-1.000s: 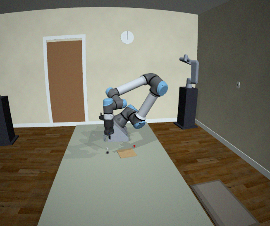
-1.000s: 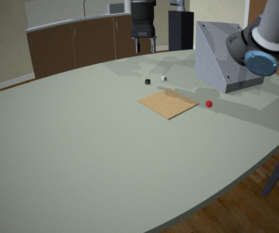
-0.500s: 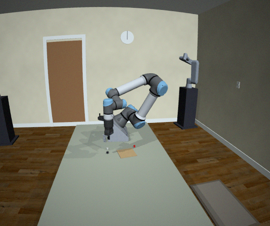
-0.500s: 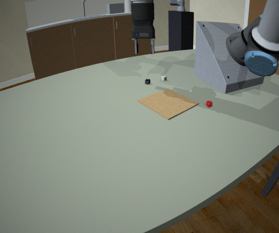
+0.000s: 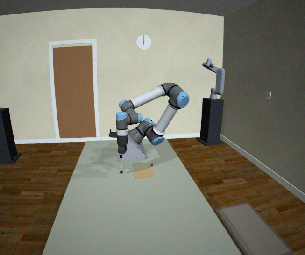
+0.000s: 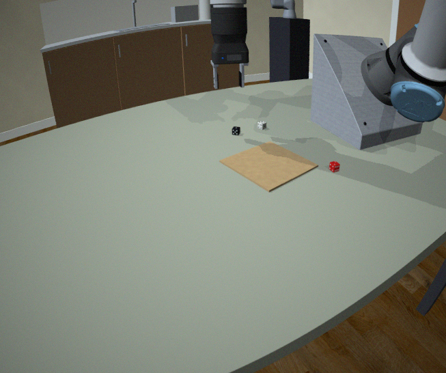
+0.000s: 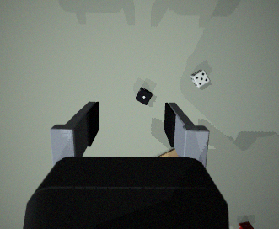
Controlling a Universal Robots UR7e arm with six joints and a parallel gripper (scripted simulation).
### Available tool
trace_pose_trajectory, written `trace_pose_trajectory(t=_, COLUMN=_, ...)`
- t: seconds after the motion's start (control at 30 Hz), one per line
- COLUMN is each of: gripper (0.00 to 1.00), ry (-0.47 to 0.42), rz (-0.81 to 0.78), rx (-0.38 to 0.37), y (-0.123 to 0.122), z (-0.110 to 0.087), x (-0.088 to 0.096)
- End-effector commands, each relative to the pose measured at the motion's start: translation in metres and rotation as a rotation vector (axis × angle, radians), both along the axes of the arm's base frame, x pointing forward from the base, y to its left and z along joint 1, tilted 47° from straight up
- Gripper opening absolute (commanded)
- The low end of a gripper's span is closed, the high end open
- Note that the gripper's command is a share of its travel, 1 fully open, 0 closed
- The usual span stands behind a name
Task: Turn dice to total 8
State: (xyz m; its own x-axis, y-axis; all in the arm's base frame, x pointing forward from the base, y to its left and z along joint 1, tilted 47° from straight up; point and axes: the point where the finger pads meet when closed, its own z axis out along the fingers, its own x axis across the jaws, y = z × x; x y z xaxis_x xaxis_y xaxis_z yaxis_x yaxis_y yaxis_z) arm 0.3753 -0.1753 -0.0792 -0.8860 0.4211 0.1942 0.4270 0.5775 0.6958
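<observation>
My gripper point(image 5: 119, 159) point(image 6: 229, 86) point(image 7: 131, 115) is open and empty, pointing down high above the table. A black die point(image 5: 121, 172) point(image 6: 235, 130) point(image 7: 144, 96) lies on the table off the mat, one pip on top. A white die point(image 5: 121, 167) point(image 6: 261, 125) point(image 7: 200, 78) lies near it, also off the mat, five pips on top. A red die point(image 5: 151, 165) point(image 6: 334, 166) point(image 7: 245, 226) lies on the table just beyond a mat corner; its top number is not clear. The tan mat point(image 5: 143, 175) point(image 6: 269, 172) point(image 7: 169, 154) lies flat and holds no die.
The grey wedge-shaped arm base point(image 5: 132, 153) point(image 6: 335, 92) stands on the table point(image 5: 136, 214) point(image 6: 154, 240) behind the dice and mat. The arm's shadows fall over part of the mat and around the white and red dice.
</observation>
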Motion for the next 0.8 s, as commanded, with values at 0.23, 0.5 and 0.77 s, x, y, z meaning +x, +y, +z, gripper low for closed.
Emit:
trace_pose_trajectory(t=0.23, gripper=1.0, ry=-0.224, rz=0.216, rx=-0.051, y=-0.0013, z=-0.0085, x=0.002)
trace_pose_trajectory(t=0.5, gripper=1.0, ry=-0.334, rz=0.324, rx=-0.08, y=-0.0013, z=-0.0116, x=0.0041)
trace_pose_trajectory(t=0.77, gripper=1.0, ry=-0.472, rz=0.46, rx=-0.116, y=-0.0007, z=-0.0147, x=0.0065)
